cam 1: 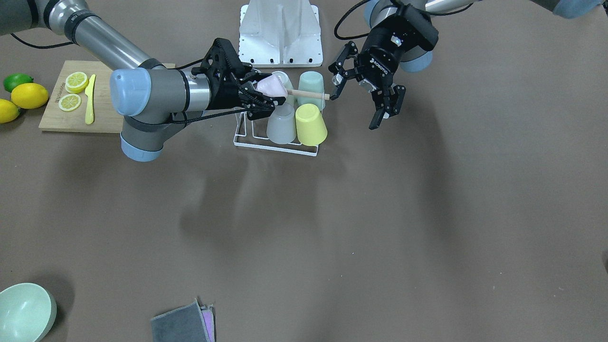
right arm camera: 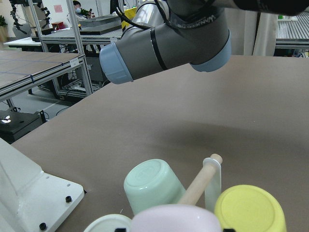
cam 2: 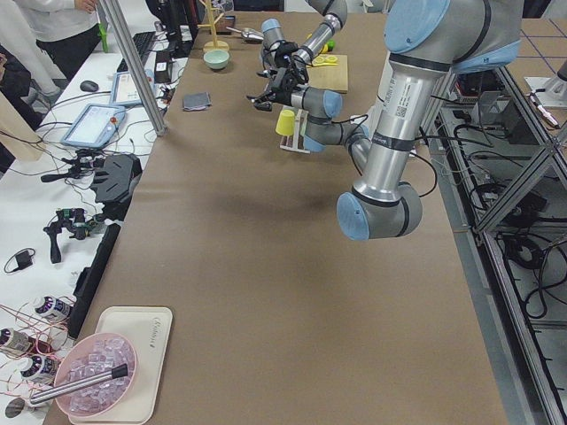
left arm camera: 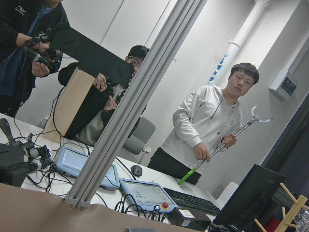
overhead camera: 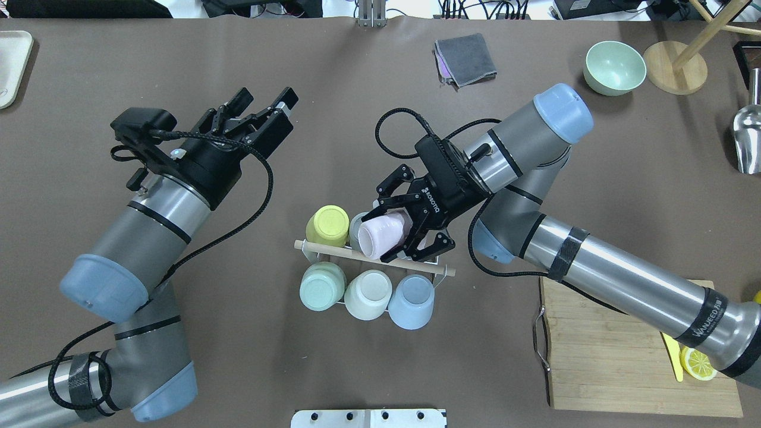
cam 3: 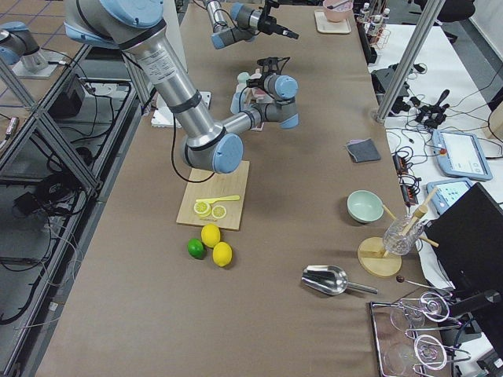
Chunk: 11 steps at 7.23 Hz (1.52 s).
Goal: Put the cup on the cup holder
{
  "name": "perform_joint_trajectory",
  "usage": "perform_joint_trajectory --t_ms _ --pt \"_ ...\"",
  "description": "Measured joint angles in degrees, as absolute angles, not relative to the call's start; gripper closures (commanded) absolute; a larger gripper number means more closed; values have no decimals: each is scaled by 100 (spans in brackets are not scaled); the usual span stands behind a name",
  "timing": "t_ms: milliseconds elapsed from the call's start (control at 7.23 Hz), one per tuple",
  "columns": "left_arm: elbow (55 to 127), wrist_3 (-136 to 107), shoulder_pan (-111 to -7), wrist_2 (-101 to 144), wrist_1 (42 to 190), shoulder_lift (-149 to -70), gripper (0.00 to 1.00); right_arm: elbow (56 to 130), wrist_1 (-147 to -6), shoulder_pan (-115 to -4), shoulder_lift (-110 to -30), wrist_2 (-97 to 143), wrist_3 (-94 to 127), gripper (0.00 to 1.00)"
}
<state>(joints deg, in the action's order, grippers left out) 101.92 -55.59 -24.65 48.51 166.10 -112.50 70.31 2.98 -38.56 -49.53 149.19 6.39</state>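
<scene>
Your right end effector (overhead camera: 397, 233) grips the pale pink plastic cup (overhead camera: 378, 236) mid-frame, tilted over the white wire cup holder with wooden rod (overhead camera: 332, 251); level it mouth-down, clear the rod, then lower; left end effector (overhead camera: 264, 102) hangs open, upper left.

White lettering reads ROBOTIQ on the bodies of the left claw (cam 1: 352, 112) and right claw (overhead camera: 377, 239). A black band on the right arm (overhead camera: 707, 315) reads VANEED, its last letters unclear.

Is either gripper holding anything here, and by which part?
The right gripper grips the pink cup across its side wall, tilted over the cup holder. The left gripper is open and empty.
</scene>
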Motion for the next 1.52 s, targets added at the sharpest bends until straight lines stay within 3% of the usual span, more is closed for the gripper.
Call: perform_joint_trajectory --t_ms 138,1522 --pt "10176 -5566 -2593 4912 16596 -11219 2 7033 304 -3856 -4969 14930 643 0" --pt "9778 -6085 -3930 6440 16090 -10737 2 7138 302 -4558 -5315 15211 619 0"
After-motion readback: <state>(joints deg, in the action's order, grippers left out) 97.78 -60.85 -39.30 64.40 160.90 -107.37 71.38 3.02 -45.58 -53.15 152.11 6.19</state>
